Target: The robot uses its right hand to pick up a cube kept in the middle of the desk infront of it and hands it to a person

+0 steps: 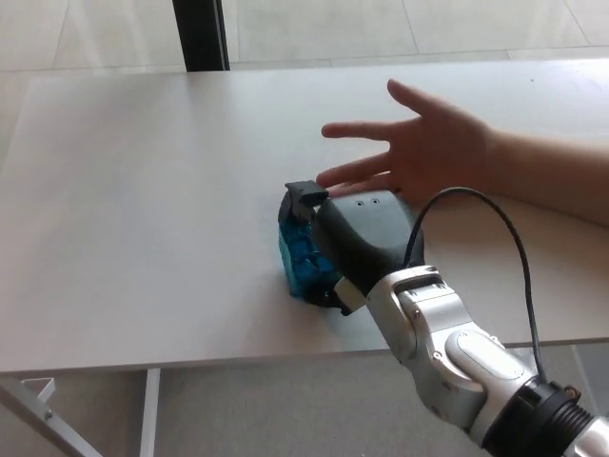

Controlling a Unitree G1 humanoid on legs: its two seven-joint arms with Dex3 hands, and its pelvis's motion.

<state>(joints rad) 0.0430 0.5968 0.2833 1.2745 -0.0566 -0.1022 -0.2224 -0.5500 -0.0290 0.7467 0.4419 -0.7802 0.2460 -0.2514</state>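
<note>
My right hand (338, 249) is closed around the blue cube (303, 262), which sits on the white counter (143, 190) under my fingers and shows at the hand's left edge. A person's open hand (423, 148) is held palm-up above the counter just beyond mine.

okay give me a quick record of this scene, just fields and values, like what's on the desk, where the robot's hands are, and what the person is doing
surface: white desk
object: blue cube, on the desk near the middle
right hand: right hand, wrapped over the cube, fingers closed on it
left hand: not in view
person: open hand, palm up, just beyond the robot's hand, above the desk
cube lifted: cannot tell, looks to be at desk level
handover: not yet done
</note>
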